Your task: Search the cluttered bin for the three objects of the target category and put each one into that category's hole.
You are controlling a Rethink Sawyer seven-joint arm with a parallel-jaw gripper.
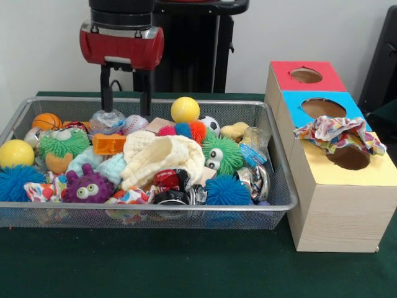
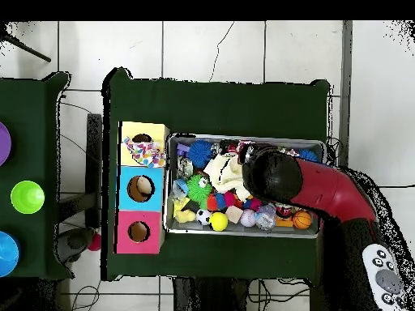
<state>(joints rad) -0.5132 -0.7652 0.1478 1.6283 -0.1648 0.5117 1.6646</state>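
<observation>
The wire mesh bin (image 1: pixel 186 207) is full of toys. One printed cloth piece (image 1: pixel 338 133) lies draped over the far rim of the hole (image 1: pixel 351 158) in the yellow-topped box; it also shows in the overhead view (image 2: pixel 147 153). Two more printed cloth pieces lie at the bin's front, one at the left (image 1: pixel 44 190) and one near the middle (image 1: pixel 129 197). My gripper (image 1: pixel 126 102) hangs open and empty over the bin's back left, above a clear-wrapped item (image 1: pixel 107 119). In the overhead view my arm (image 2: pixel 275 174) hides the gripper.
A cream knitted cloth (image 1: pixel 158 158) and a mint knitted cloth (image 1: pixel 105 166) lie mid-bin among spiky balls, a yellow ball (image 1: pixel 185 109) and a purple monster (image 1: pixel 88 186). The blue-topped hole (image 1: pixel 322 107) and the red-topped hole (image 1: pixel 306 75) lie behind the yellow one.
</observation>
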